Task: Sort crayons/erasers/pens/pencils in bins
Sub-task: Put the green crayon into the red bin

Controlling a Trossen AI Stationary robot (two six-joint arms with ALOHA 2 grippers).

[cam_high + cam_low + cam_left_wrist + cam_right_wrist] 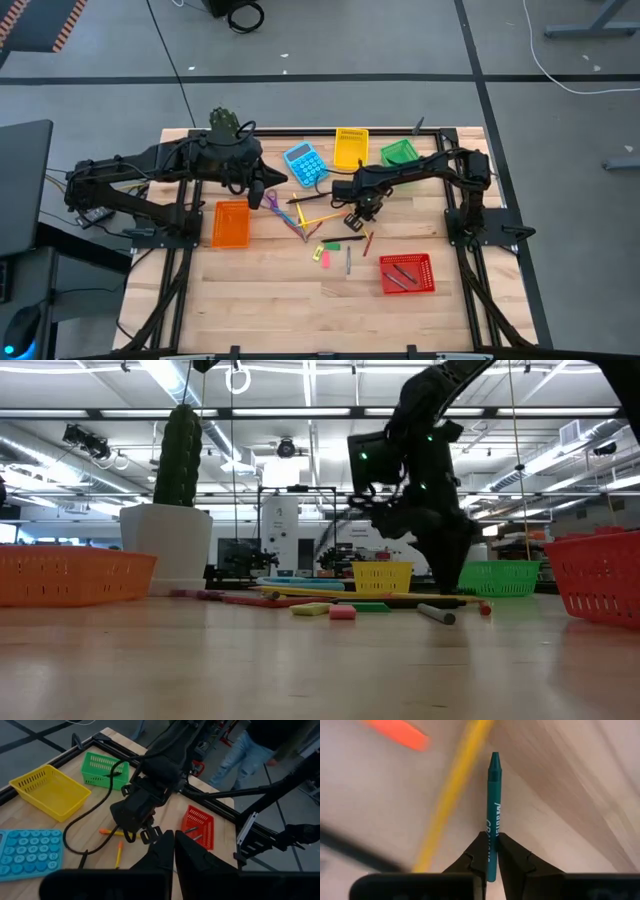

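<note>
My right gripper points down at the middle of the table and is shut on a teal crayon. A yellow pencil lies beside the crayon, and the orange end of another pencil lies farther off. My left gripper hangs shut and empty, high over the table's left half near the purple scissors. The orange bin, yellow bin, green bin and red bin rest on the wood. Pink and green erasers lie near the middle. My right gripper pinches the teal crayon near its blunt end between its two fingers, coming from above and lying across it. The crayon reaches away from the fingers to its pointed tip. Whether it is clear of the table I cannot tell.
A blue calculator sits at the far middle and a white plant pot at the far left. Loose pencils and crayons lie between the arms. The red bin holds dark pens. A person stands beyond the table.
</note>
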